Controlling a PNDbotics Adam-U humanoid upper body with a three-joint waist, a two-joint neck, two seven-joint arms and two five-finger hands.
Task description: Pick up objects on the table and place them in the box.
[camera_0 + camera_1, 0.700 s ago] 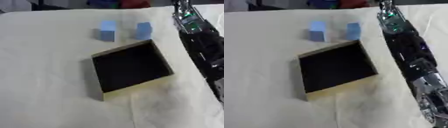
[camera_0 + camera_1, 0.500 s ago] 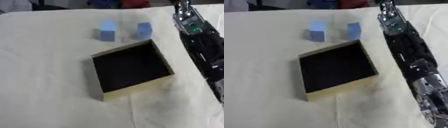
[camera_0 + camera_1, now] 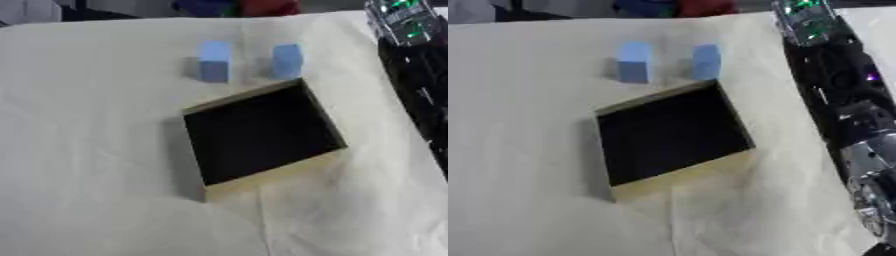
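Open box [image 3: 262,137] sits mid-table on a cream cloth [image 3: 96,165], turned askew, black inside, tan rim, nothing visible in it. Two blue blocks stand just beyond its far edge: left blue block [image 3: 213,61] a bit apart from the box's far-left corner, right blue block [image 3: 287,61] just beside the far-right corner, nearly touching the rim. Blocks are near each other but apart, both upright on the cloth, neither in the box.

Right arm [image 3: 837,95] comes in along the right side of the view, black with silver joints lower down, green lights near its far end at the top. It runs beside the box and blocks, touching none of them. Right hand itself can't be made out at the arm's far end, so cannot tell if fingers are open or closed. Left hand shows in neither view.

Blurry dark blue and red shapes [image 3: 236,7] lie past the table's far edge, can't tell what they are
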